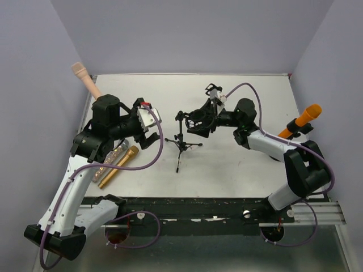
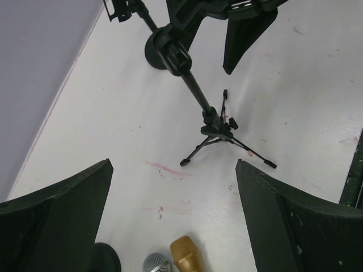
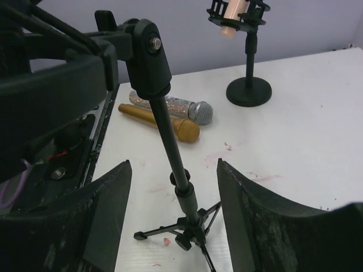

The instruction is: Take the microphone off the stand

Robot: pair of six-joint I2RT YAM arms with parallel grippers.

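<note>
1. At the centre of the white table (image 1: pixel 244 170), the black tripod microphone stand (image 1: pixel 181 143) stands upright. Its black clip head (image 3: pixel 146 54) is tilted and, as far as I can see, carries nothing.
2. My right hand (image 3: pixel 174 164) is spread, one finger on each side of the stand's thin pole. There is a gap on both sides, so it grips nothing.
3. My left hand (image 2: pixel 173 167) hangs released and wide over the left part of the table, holding nothing.
4. Just below it lie the gold metal microphone (image 1: pixel 119 166) and the silver glitter-coated microphone (image 1: pixel 112 154), side by side, their heads towards the middle of the table and near the tripod's feet.
5. With the clip bare, I judge that the microphone is already off this stand and is one of those two. I cannot tell which.
6. I expect either one to be rigid and fairly heavy for its size. The smooth gold barrel is likely to slip or roll on the table.
7. I would take hold across the middle of the barrel. The mesh head looks easier to dent.
8. A peach microphone (image 3: pixel 229 22) at the far left and an orange microphone (image 1: pixel 306 116) at the right edge sit in stands of their own, well apart from both hands.
</note>
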